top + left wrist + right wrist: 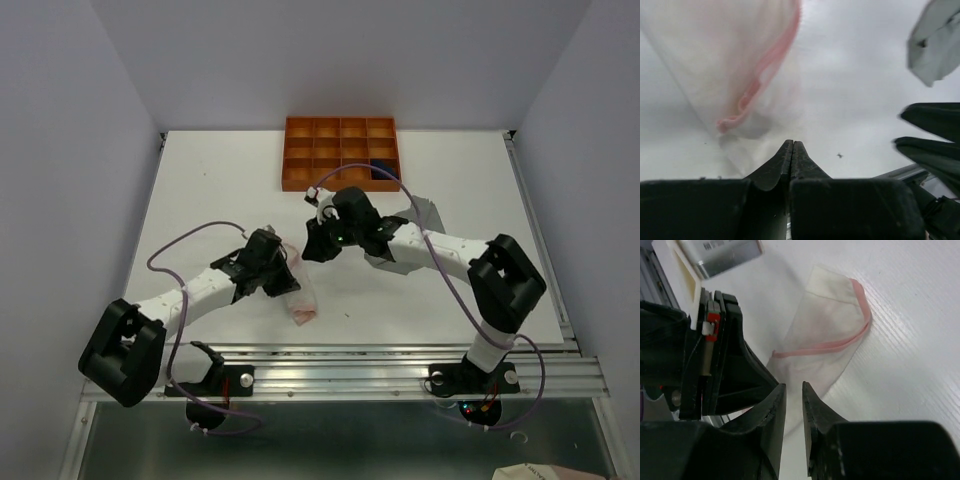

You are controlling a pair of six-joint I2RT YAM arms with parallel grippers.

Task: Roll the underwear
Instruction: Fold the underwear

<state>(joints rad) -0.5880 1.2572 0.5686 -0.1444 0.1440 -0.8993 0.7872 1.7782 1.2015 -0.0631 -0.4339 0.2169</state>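
The pale pink-white underwear [302,292] lies partly folded on the white table, its pink trim [771,55] curving across it. My left gripper [793,143] is shut over the middle of the cloth, with nothing seen between its jaws. My right gripper [793,387] hovers above the same garment [826,332] with a narrow gap between its fingers and nothing in it. The two grippers [280,265] [316,246] stand close together. The grey underwear [428,212] lies mostly hidden under the right arm. The navy underwear [381,170] sits in a tray compartment.
An orange tray [340,152] with several compartments stands at the back centre. The right gripper's fingers [932,132] show at the right of the left wrist view. The left gripper body [715,360] fills the left of the right wrist view.
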